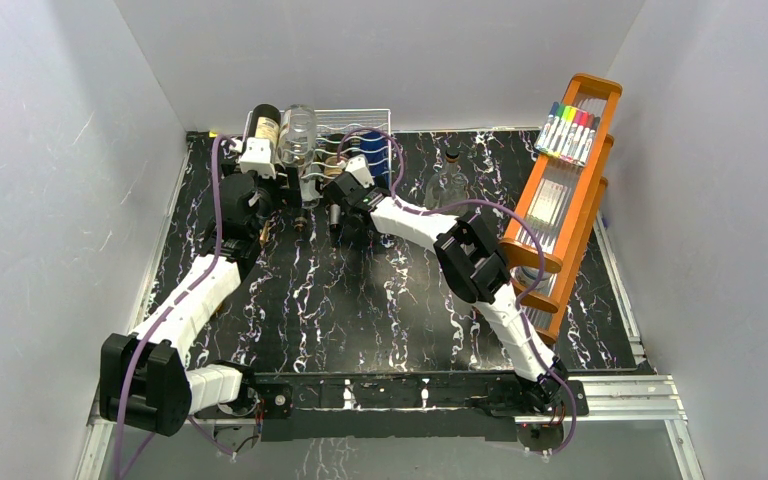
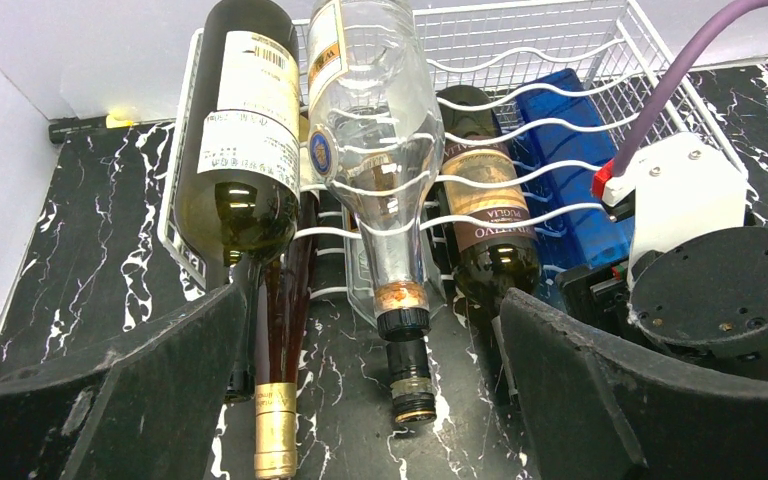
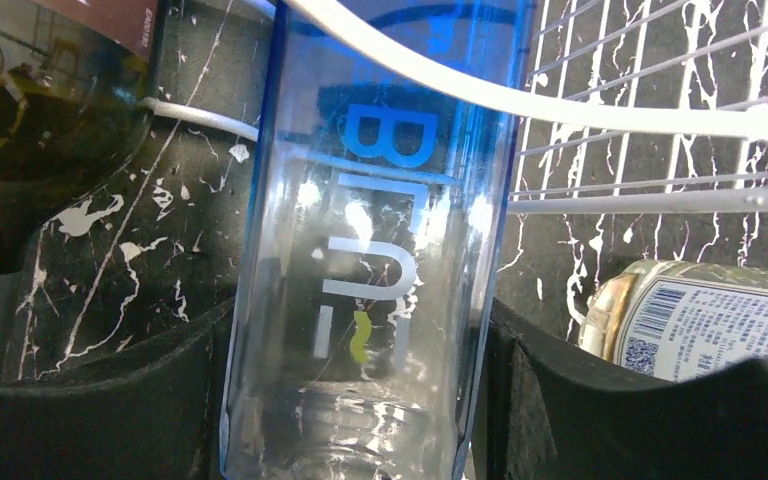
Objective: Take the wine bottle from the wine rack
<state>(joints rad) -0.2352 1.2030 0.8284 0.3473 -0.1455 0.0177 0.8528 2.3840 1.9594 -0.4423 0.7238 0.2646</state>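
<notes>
My right jaws are clenched on the blue bottle [image 3: 380, 250]: a black finger [image 3: 90, 400] lies flush against each of its sides. It lies in the bottom row of the wine rack [image 1: 360, 120], under a white wire, with a labelled can [image 3: 710, 320] lying beside it on the desk [image 1: 360, 300]. My left jaws are released and spread wide in front of the rack's left half, holding nothing. Ahead of them a dark wine bottle [image 2: 245, 150] and a clear bottle [image 2: 370, 150] lie side by side in the top cradles, necks toward me. A brown-labelled bottle [image 2: 485, 200] lies lower, next to the blue one.
</notes>
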